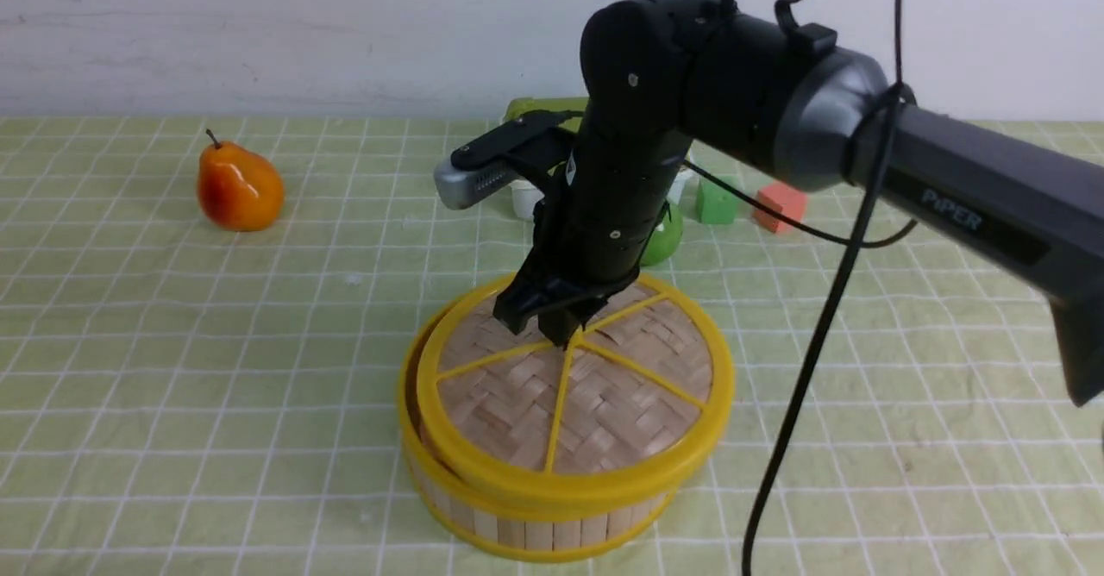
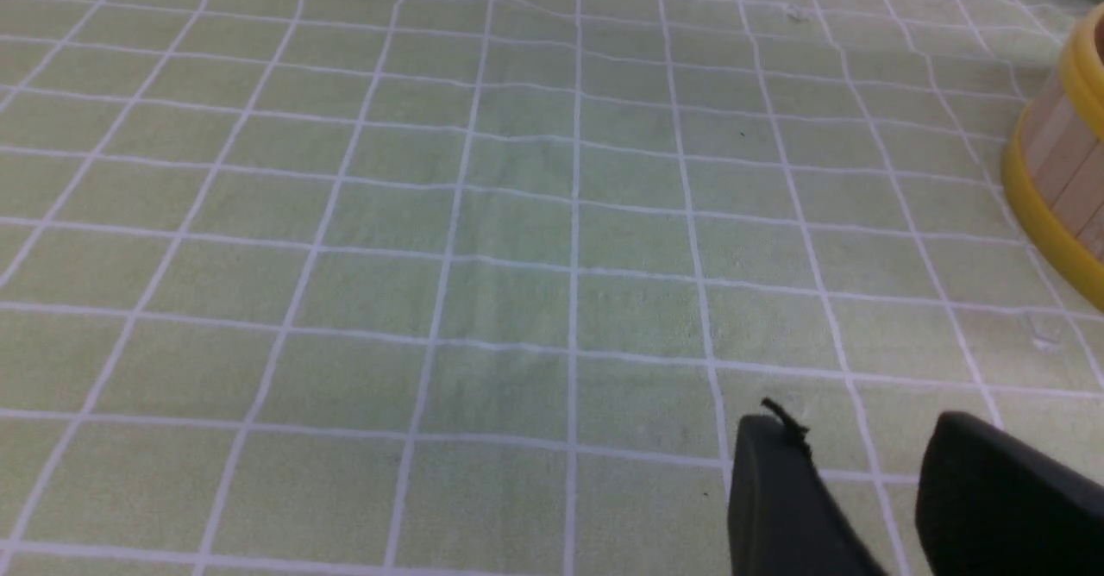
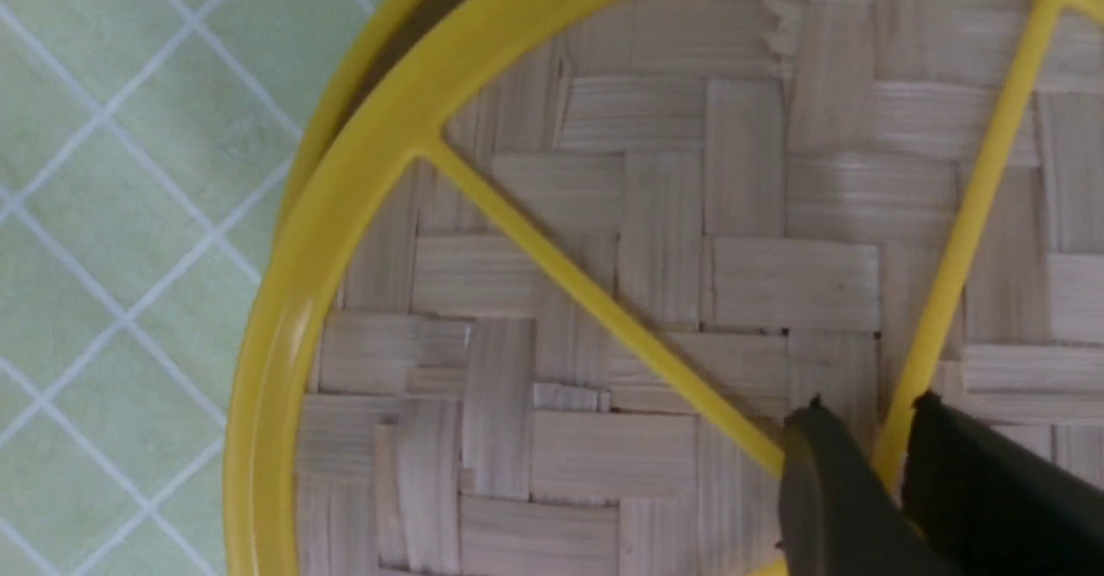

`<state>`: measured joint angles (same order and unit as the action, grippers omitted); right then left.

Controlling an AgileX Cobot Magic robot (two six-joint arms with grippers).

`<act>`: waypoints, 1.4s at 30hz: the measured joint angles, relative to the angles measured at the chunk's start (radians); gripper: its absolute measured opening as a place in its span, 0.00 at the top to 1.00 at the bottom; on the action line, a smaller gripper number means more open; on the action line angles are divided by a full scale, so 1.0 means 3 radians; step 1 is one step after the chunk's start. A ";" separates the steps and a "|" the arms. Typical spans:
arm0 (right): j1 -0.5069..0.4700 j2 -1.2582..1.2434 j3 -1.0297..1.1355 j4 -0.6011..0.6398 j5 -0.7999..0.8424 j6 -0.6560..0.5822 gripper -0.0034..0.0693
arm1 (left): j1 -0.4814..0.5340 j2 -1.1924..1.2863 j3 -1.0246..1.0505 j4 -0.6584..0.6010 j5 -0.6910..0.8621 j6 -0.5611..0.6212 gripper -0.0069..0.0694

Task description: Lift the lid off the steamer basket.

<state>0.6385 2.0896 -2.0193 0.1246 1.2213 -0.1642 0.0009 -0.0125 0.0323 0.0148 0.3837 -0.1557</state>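
Front view: lid point(image 1: 517, 412) off-centre and tilted on steamer basket point(image 1: 539, 533); basket interior hidden.
Right gripper point(image 1: 552, 326): fingertips at lid centre, where the yellow strips meet; grip cannot be told.
Left gripper point(image 2: 849, 429): fingers apart, cut off by frame edge.

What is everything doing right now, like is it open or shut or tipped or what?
Lid: on the basket, a bit off-centre.
Basket: upright, mostly covered.
Right gripper: at the lid's middle; grip unclear.
Left gripper: open, nothing between its fingers.
Pear: standing, stem up.
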 joint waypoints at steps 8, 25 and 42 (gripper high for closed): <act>-0.0380 -0.0840 0.0142 -0.0163 0.0064 0.0036 0.84 | 0.0000 0.0000 0.0000 0.0000 0.0000 0.0000 0.60; -0.1430 -0.1368 0.2724 -0.0266 -0.1759 0.0482 0.84 | 0.0000 0.0000 0.0000 0.0000 0.0000 0.0000 0.60; -0.1430 -0.1901 0.2846 -0.0239 -0.1748 0.0592 0.47 | 0.0000 0.0000 0.0000 0.0000 0.0000 0.0000 0.60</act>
<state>0.2095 1.5195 -1.1653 0.0529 0.6969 0.0133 0.0009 -0.0125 0.0323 0.0148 0.3837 -0.1557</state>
